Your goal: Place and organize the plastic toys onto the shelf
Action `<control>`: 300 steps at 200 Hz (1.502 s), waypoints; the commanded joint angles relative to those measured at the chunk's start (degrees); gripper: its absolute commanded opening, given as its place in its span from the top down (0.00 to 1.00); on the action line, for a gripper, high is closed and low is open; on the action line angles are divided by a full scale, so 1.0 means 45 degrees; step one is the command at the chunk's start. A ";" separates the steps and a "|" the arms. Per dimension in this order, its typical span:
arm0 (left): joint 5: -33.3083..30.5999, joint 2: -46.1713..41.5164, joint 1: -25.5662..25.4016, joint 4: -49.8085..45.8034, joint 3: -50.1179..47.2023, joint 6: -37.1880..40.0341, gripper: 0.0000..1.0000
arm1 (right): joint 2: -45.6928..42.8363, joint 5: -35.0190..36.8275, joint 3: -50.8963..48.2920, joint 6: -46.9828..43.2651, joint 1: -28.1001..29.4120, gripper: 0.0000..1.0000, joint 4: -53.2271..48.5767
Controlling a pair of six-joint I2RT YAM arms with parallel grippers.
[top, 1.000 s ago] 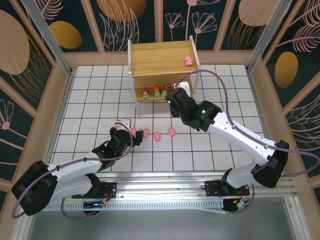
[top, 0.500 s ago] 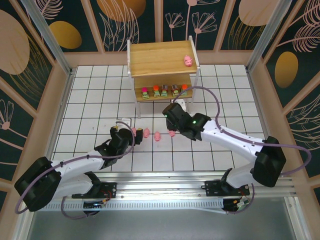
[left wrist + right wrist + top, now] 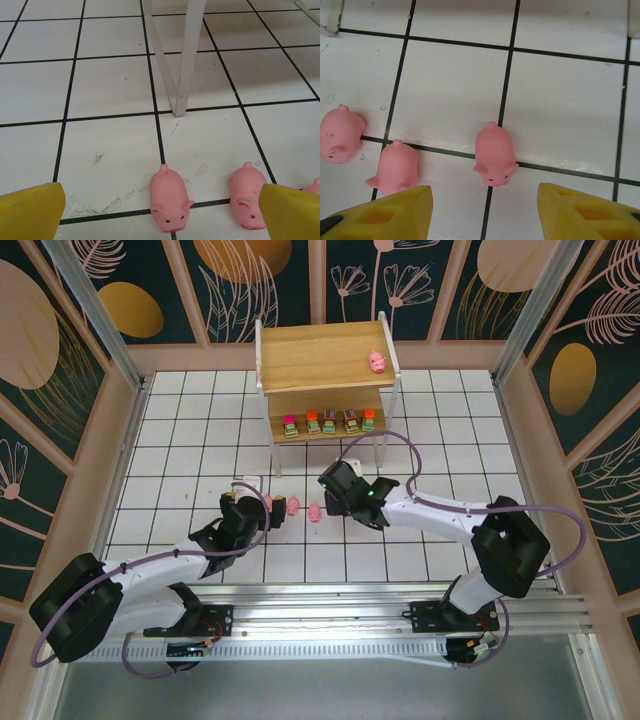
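When reading the overhead view, count five blocky pieces (image 3: 331,421) lined up on the lower tier of the shelf (image 3: 320,345) and one pink pig (image 3: 377,361) lying near the right end of the top board. Treat these six toys as placed. Note the other pigs (image 3: 293,506) in a row on the tiled table (image 3: 180,440), in front of the shelf and well apart from it. Judge the blocky half of the job as done and most of the pig half as outstanding, along with any tidying of the lone pig on top.

Read the left gripper (image 3: 161,186) as spread to its widest and holding nothing. Locate it low over the left end of the row. Find the nearest pig (image 3: 169,205) just ahead of the gap, roughly centred between the yellow fingers (image 3: 30,212) and touching neither. Find a second pig (image 3: 247,202) just beside the other finger, contact not discernible. Expect the white shelf leg (image 3: 185,60) farther ahead.

Read the right gripper (image 3: 484,187) as parted to a moderate gap and holding nothing. Find the target pig (image 3: 494,160) directly ahead of that gap, centred, snout toward the gripper, clear of both fingers. Find two more pigs (image 3: 396,167) off to one side, outside the gap. Before closing, advance far enough to bring the target pig fully into the gap.
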 commanded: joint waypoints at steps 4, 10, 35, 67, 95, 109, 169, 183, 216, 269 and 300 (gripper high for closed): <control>-0.0150 -0.0067 0.0066 -0.0107 0.0212 -0.0129 0.01 | 0.0345 -0.0295 -0.0349 0.0143 -0.0192 0.41 0.0729; -0.0151 -0.0067 0.0066 -0.0091 0.0195 -0.0124 0.01 | 0.0406 -0.0367 -0.0412 0.0124 -0.0247 0.42 0.0824; -0.0142 -0.0071 0.0077 -0.0064 0.0193 -0.0109 0.01 | 0.0679 -0.0615 -0.0667 0.0011 -0.0491 0.41 0.1158; -0.0098 -0.0047 0.0078 -0.0044 0.0192 -0.0092 0.01 | 0.0969 -0.0852 -0.0838 -0.0110 -0.0710 0.41 0.1493; -0.0085 -0.0029 0.0072 -0.0041 0.0192 -0.0090 0.01 | 0.1244 -0.0948 -0.0794 -0.0206 -0.0751 0.42 0.1616; -0.0072 -0.0028 0.0069 -0.0024 0.0192 -0.0090 0.01 | 0.1380 -0.0989 -0.0763 -0.0243 -0.0751 0.42 0.1692; -0.0053 0.0010 0.0069 0.0001 0.0204 -0.0073 0.01 | 0.1720 -0.1063 -0.0826 -0.0382 -0.0982 0.42 0.1890; -0.0037 0.0041 0.0071 0.0005 0.0212 -0.0076 0.01 | 0.1756 -0.1126 -0.0839 -0.0433 -0.1053 0.43 0.1968; -0.0033 0.0053 0.0073 -0.0004 0.0231 -0.0052 0.01 | 0.1922 -0.1243 -0.0753 -0.0531 -0.1083 0.51 0.2041; -0.0044 0.0041 0.0079 -0.0007 0.0229 -0.0051 0.01 | 0.2050 -0.1343 -0.0738 -0.0581 -0.1097 0.55 0.2129; -0.0043 0.0050 0.0067 -0.0005 0.0234 -0.0045 0.01 | 0.2119 -0.1382 -0.0758 -0.0614 -0.1083 0.57 0.2187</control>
